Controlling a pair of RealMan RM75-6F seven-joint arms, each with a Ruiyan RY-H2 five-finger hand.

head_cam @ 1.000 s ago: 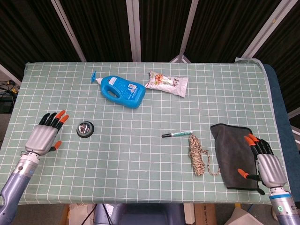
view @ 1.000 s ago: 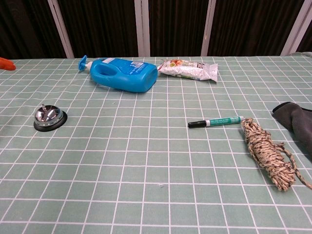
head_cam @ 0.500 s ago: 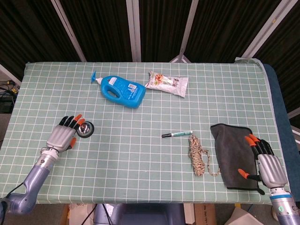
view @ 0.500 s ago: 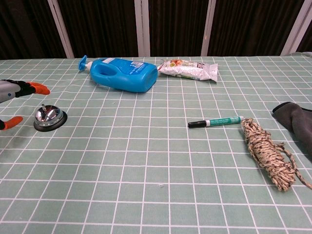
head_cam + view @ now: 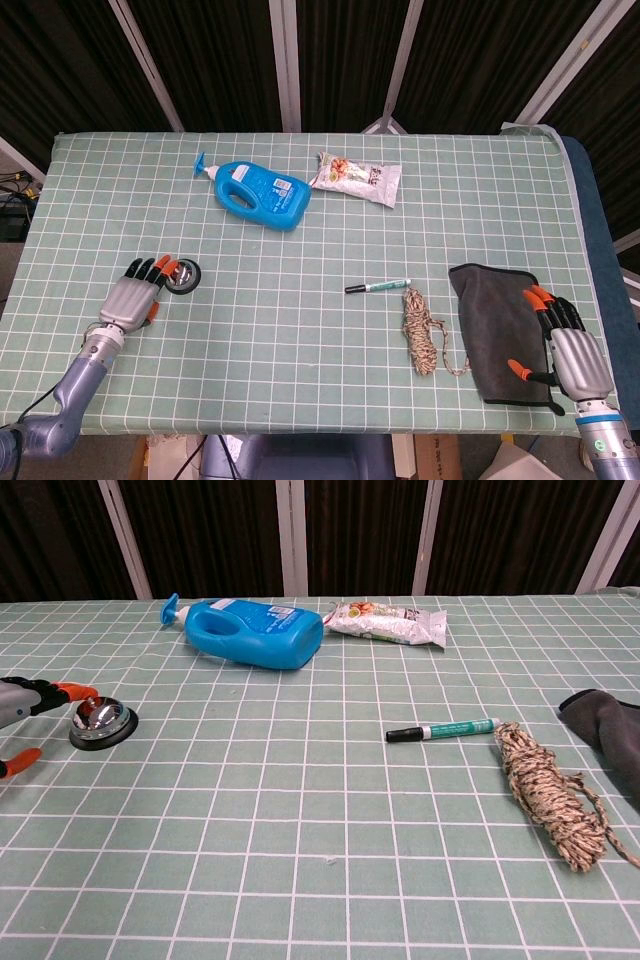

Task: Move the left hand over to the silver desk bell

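Resting low over the checked tablecloth [image 5: 300,330], the left hand [image 5: 132,298] holds nothing, its fingers [image 5: 72,691] extended and slightly spread. The silver desk bell [image 5: 182,276] stands partly under those fingertips; contact cannot be confirmed in either view. Far to the right, the right hand [image 5: 572,353] hovers with its fingers apart over the grey cloth [image 5: 497,325], gripping nothing. Between the hands lie a green marker [image 5: 378,286] and a rope bundle [image 5: 424,331].

My views are bright and evenly lit from overhead, with only faint shadows. Everything is sharp. The backdrop [image 5: 220,60] behind stays dark.
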